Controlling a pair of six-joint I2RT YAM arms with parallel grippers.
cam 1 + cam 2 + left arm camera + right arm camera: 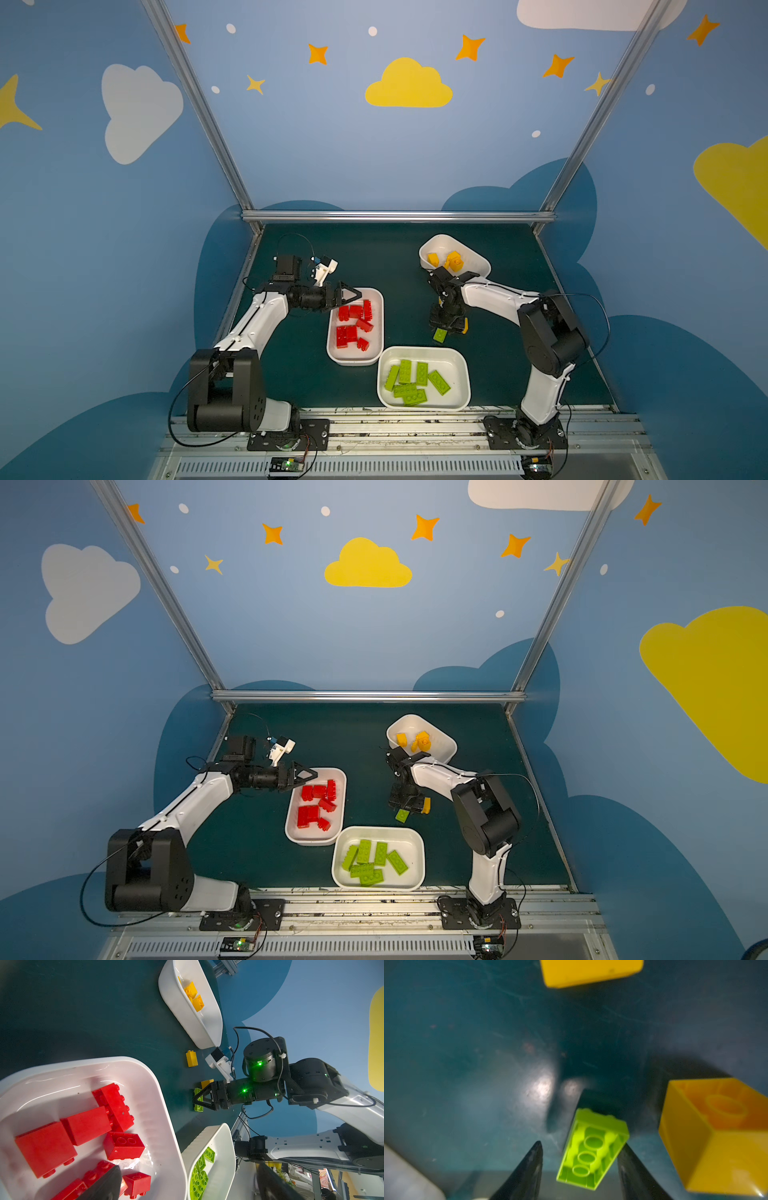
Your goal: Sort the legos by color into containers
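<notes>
The right gripper [581, 1145] points down right of the desk's middle, its jaws loosely straddling a lime green lego [591, 1147] that lies underside up. One finger touches it and the other stands clear. Two yellow legos [716, 1136] lie just beside. The left gripper [351, 296] gapes wide above the container [355, 362] of red legos [353, 328].

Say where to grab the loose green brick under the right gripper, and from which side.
Pinch the green brick across its two long side walls, straight down from above. It is oblong, hollow underside up, so those flat parallel walls give the narrow span. The right gripper straddles them, jaws open. A yellow brick lies close beside.
</notes>
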